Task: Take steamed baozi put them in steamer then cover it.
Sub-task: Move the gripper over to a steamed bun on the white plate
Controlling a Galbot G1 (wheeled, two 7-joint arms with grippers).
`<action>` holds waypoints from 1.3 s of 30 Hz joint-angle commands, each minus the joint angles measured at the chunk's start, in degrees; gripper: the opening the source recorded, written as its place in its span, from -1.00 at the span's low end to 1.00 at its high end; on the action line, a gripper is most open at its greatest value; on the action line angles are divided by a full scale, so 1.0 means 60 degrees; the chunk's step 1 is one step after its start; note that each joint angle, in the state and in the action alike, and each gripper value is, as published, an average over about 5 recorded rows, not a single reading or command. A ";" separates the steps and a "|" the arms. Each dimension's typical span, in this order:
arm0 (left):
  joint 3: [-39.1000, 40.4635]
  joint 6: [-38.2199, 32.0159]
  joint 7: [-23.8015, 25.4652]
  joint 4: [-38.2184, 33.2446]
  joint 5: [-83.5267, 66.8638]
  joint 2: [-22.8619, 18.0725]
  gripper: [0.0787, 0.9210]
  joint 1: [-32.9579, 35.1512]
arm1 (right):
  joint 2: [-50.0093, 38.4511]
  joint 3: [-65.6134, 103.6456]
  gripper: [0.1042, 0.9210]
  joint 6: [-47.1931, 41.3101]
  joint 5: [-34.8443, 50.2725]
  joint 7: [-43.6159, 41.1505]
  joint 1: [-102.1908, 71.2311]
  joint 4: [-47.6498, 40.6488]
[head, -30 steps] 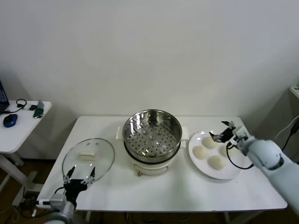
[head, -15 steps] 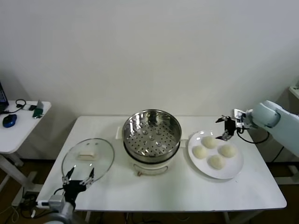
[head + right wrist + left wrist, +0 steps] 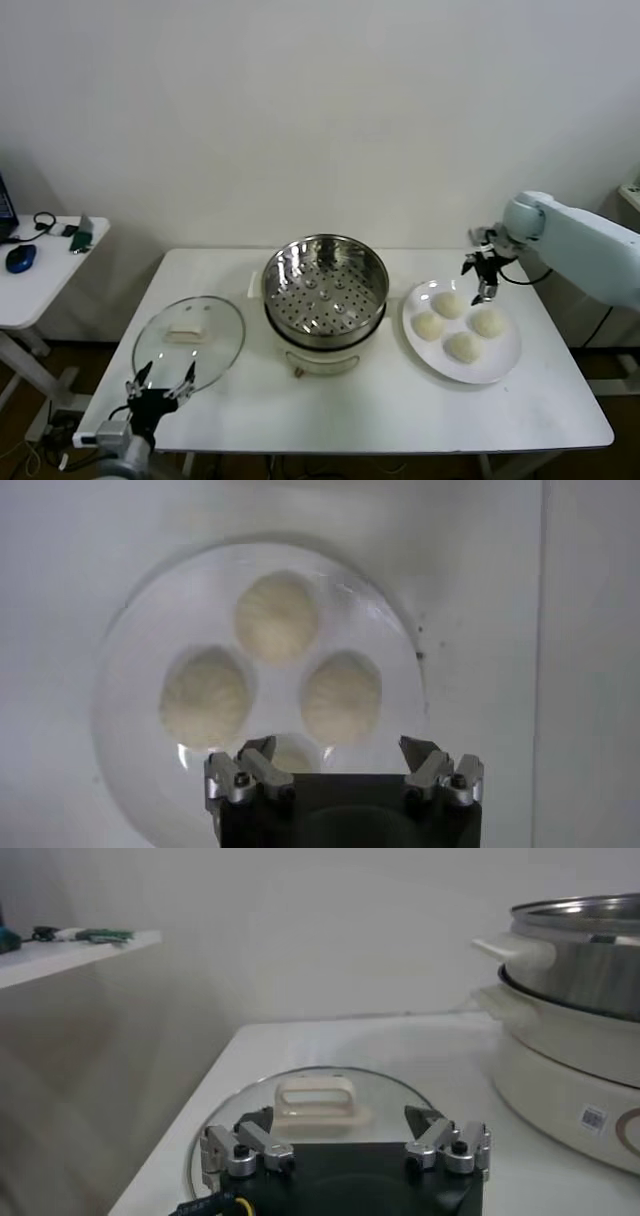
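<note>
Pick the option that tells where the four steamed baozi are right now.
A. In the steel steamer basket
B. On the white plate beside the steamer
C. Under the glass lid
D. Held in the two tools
B: all four steamed baozi lie on the white plate, the steamer holds none, and the open right tool hovers above the plate's far edge with nothing in it.

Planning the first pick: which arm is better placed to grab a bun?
Right. The right gripper hangs open directly above the buns on the plate; the left gripper waits by the glass lid, across the steamer.
</note>
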 commanded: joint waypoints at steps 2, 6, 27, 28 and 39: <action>0.0005 -0.0025 -0.0008 0.0140 -0.0026 0.0003 0.77 -0.0008 | 0.1229 0.0747 0.76 0.0556 -0.0586 -0.0238 -0.0723 -0.2087; 0.0043 -0.0044 -0.0014 0.0238 -0.0004 -0.0008 0.77 -0.0015 | 0.1607 0.1417 0.76 0.0759 -0.0848 -0.0195 -0.1166 -0.2584; 0.0098 -0.0054 -0.0048 0.0402 0.0104 -0.0058 0.77 0.0062 | 0.2288 0.2515 0.69 0.1324 -0.2292 0.0187 -0.1773 -0.3803; 0.0102 -0.0054 -0.0049 0.0407 0.0112 -0.0062 0.77 0.0061 | 0.2285 0.2525 0.68 0.1341 -0.2332 0.0205 -0.1776 -0.3811; 0.0105 -0.0046 -0.0062 0.0423 0.0227 -0.0101 0.77 0.0085 | 0.2224 0.2618 0.51 0.1633 -0.2179 0.0211 -0.1652 -0.3701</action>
